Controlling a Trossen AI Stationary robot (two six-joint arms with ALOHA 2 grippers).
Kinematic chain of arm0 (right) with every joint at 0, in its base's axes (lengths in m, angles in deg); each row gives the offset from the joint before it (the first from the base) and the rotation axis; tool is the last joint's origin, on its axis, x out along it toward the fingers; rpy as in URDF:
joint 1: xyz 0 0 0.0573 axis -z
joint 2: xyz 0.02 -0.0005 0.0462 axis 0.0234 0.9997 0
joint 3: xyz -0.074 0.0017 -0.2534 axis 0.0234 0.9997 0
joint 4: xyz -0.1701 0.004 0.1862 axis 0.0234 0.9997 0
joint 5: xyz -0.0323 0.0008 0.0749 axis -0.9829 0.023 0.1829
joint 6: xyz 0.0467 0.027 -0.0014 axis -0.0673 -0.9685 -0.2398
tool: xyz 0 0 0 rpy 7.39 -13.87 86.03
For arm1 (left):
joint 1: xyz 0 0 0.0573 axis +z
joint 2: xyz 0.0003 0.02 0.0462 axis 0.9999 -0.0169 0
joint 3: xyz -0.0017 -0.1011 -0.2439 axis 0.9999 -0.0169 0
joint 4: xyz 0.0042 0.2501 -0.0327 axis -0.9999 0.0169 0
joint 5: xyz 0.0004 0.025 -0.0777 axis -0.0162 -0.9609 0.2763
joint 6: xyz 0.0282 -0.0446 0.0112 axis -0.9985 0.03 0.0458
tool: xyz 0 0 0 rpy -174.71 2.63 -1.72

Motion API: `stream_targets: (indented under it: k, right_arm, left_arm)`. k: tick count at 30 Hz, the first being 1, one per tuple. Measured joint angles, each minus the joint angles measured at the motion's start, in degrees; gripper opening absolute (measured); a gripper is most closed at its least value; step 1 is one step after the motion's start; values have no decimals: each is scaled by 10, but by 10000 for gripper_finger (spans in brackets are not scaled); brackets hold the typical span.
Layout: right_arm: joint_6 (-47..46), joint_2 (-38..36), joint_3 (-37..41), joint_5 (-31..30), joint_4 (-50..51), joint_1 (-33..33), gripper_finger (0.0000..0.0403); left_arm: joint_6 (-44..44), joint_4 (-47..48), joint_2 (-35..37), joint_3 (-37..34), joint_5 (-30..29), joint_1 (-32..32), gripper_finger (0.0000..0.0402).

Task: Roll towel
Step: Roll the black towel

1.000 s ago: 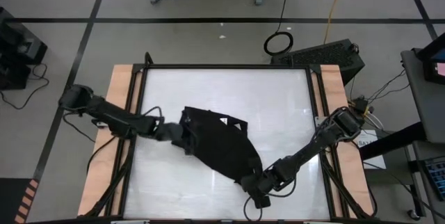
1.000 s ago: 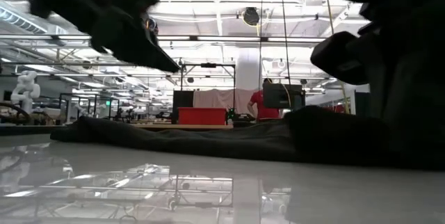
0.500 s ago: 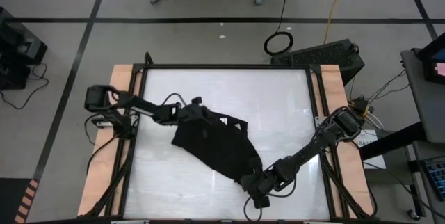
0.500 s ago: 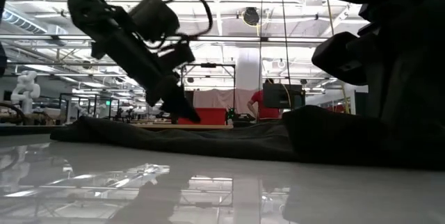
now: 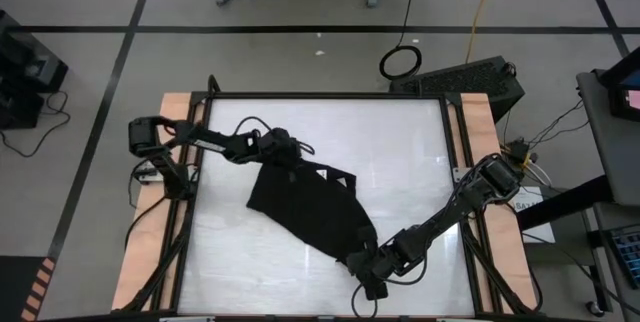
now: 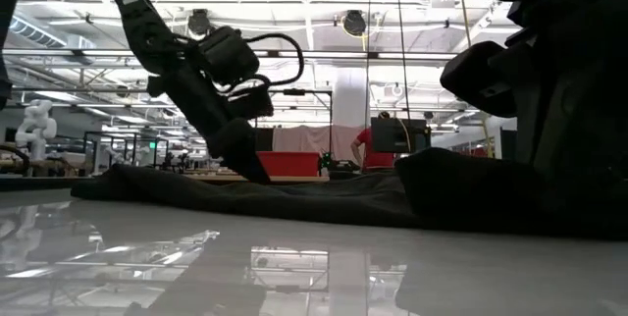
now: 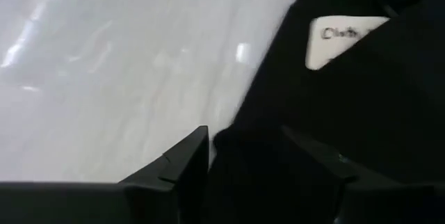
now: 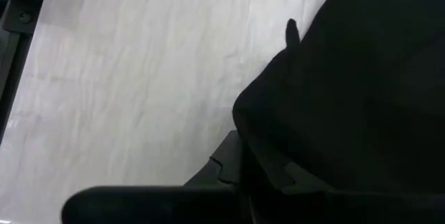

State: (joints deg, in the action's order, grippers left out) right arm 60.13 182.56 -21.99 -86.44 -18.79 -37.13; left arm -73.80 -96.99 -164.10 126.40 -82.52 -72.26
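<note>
Straddling the towel (image 5: 312, 205) edge (near its white tag (image 7: 345, 38)), left gripper (image 7: 245, 156) fingers are standing apart; right gripper (image 5: 357, 261) is clamping its opposite corner

Towel (image 5: 312, 208) mid-table (image 5: 400, 152), left gripper (image 5: 287, 152) at its far-left corner, right gripper (image 5: 362, 265) at its near-right end.

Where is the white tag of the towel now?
In the left wrist view, the white tag lies on the black towel, just beyond the open left gripper.
</note>
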Motion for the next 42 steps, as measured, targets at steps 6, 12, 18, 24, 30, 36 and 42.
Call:
stream_targets:
  k: [6, 12, 18, 24, 30, 36, 42]
  right_arm:
    - [0, 0, 0, -3, 0, 0, 0]
    - [-9, 0, 0, -5, 0, 0, 0]
    - [-16, -1, 0, -3, 0, -2, 0]
    - [-19, -1, 0, -2, 0, -3, 0]
    - [-21, -1, 0, -1, 0, -3, 0]
    - [-27, -1, 0, -1, 0, -3, 0]
    - [-28, -1, -1, -1, 0, -3, 0]
  left_arm:
    - [-8, -12, -20, 1, 21, 4, 116]
    - [-36, -33, -23, 0, 28, -3, 35]
    - [-55, -38, -23, 0, 14, -6, 22]
    - [-77, -43, -23, 0, -37, -25, 119]
    - [-92, -62, -23, -1, -49, -38, 166]
    - [-110, -69, -23, -1, -50, -46, 133]
    - [-134, -63, -23, -1, -50, -53, 78]
